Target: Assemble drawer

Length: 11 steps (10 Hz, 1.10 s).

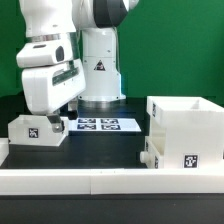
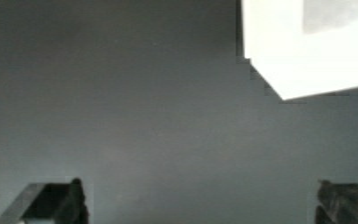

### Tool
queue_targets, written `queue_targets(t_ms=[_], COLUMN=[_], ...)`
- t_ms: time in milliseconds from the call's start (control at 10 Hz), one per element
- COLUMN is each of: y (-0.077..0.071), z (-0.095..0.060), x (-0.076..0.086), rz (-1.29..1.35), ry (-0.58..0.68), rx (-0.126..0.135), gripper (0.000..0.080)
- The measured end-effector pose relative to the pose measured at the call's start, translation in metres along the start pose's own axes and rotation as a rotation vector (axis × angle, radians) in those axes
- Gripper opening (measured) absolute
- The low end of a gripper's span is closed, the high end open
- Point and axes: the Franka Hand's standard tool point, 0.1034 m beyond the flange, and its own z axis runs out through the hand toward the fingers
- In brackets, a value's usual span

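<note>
A shallow white tray (image 1: 35, 130) with a square tag sits on the dark table at the exterior view's left. The tall white casing (image 1: 188, 118) stands at the right, with a tag low on its own front. My gripper (image 1: 64, 113) hangs just above the table beside the left tray's right end, close to it. In the wrist view my gripper (image 2: 202, 202) is open, its fingertips (image 2: 55, 205) wide apart with only bare dark table between them. A white corner (image 2: 309, 45) of a part shows beyond them, apart from both fingers.
The marker board (image 1: 100, 125) lies flat behind the gripper, in front of the arm's base (image 1: 100, 70). A long low white rail (image 1: 90, 180) runs along the front edge of the table.
</note>
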Motion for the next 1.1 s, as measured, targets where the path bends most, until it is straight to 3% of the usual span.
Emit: queue_targets(t_ms=[200,700,800,1100], y=[0.000,-0.021,-0.027,-0.026], z=[0.000,-0.016,-0.014,-0.013], x=[0.000,-0.037,-0.043,-0.040], rz=[0.123,0.533,0.627,0.782], ry=[0.001,0.006,0.009,0.023], rx=[-0.001,-0.121,-0.117,-0.112], gripper=[0.0649,0.0649,0.0649,0.0649])
